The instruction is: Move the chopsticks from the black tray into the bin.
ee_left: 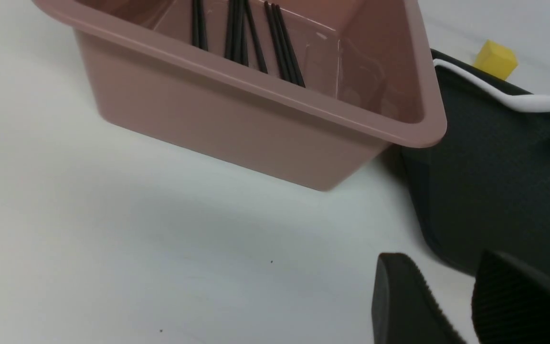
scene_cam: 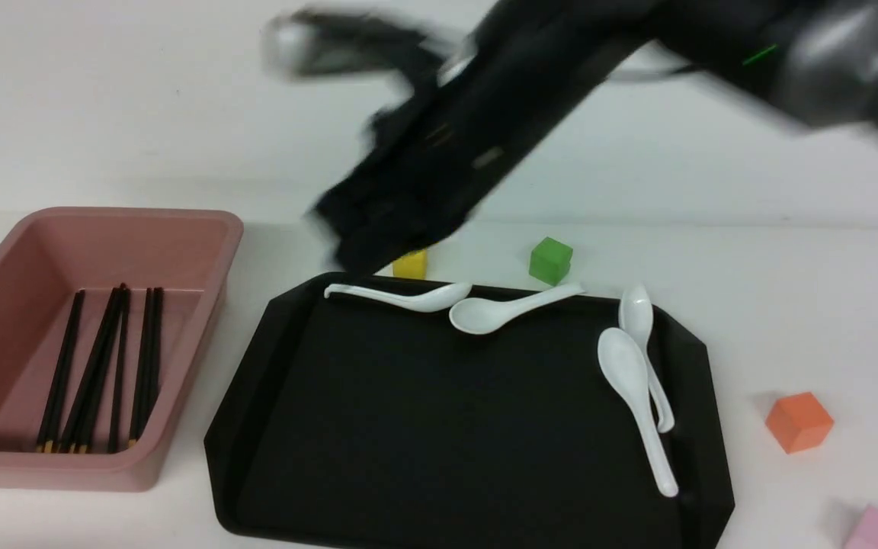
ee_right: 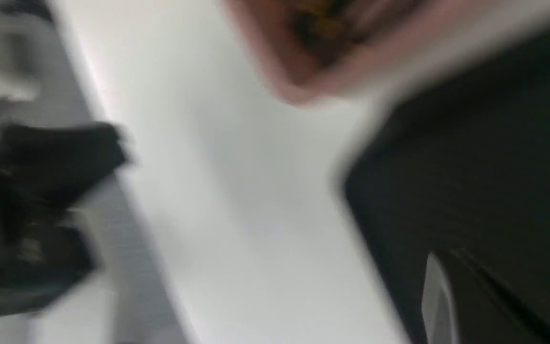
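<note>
Several chopsticks (scene_cam: 96, 366) lie inside the pink bin (scene_cam: 142, 217) at the left, their gold tips toward me. They also show in the left wrist view (ee_left: 256, 38), inside the bin (ee_left: 256, 110). The black tray (scene_cam: 447, 427) in the middle holds only white spoons; I see no chopsticks on it. My right gripper (scene_cam: 366, 244) is a motion blur above the tray's far left corner, and I cannot make out how its jaws stand. My left gripper (ee_left: 442, 267) is open and empty over bare table in front of the bin and the tray (ee_left: 494, 181). It is out of the front view.
Several white spoons (scene_cam: 637, 396) lie along the tray's far and right edges. A yellow cube (scene_cam: 410, 264) and a green cube (scene_cam: 550, 260) sit behind the tray. An orange cube (scene_cam: 799, 421) and a pink cube (scene_cam: 877, 530) sit to its right.
</note>
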Controlling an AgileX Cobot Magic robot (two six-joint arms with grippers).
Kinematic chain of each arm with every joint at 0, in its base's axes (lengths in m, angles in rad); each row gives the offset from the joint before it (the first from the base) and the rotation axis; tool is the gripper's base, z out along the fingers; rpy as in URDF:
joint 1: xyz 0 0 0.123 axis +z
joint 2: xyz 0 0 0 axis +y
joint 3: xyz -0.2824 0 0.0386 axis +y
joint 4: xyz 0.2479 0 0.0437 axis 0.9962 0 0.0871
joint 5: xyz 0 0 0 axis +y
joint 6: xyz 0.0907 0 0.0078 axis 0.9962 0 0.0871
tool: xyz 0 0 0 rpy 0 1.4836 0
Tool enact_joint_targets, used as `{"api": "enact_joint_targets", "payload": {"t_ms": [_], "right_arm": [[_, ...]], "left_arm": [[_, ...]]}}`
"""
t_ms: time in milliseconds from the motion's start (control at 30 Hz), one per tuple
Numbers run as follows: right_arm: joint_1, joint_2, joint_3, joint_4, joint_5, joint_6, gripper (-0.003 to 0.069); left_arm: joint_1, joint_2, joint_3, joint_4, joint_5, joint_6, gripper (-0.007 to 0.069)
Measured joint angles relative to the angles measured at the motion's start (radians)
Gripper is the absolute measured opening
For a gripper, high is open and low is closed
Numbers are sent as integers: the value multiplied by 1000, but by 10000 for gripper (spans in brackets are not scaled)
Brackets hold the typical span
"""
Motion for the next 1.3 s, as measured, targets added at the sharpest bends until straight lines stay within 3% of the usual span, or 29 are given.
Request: {"api": "enact_joint_targets", "payload": {"t_ms": [133, 333, 533, 733, 833, 1033, 1133, 1300], "right_arm": [[-57, -165, 0, -203, 21, 80, -2], [-88, -388, -1, -379, 36, 130, 1], [-89, -638, 76, -416, 37, 137, 1], [-89, -942, 394, -421, 29, 155, 1], [-89, -1100, 660, -424, -88, 155, 3], [-89, -1336, 1220, -426, -569, 158, 4], [-89, -1390, 1377, -424, -772, 167, 6], [-89, -1413, 1447, -421, -885, 184, 8]], "left_arm": [[0, 0, 0, 0, 0, 0, 238], [0, 0, 0, 0, 0, 0, 238], [0, 0, 0, 0, 0, 0, 238], [0, 0, 0, 0, 0, 0, 239], [0, 0, 0, 0, 0, 0, 239], [0, 0, 0, 0, 0, 0, 239], [0, 0, 0, 0, 0, 0, 239], [0, 0, 0, 0, 0, 0, 239]]}}
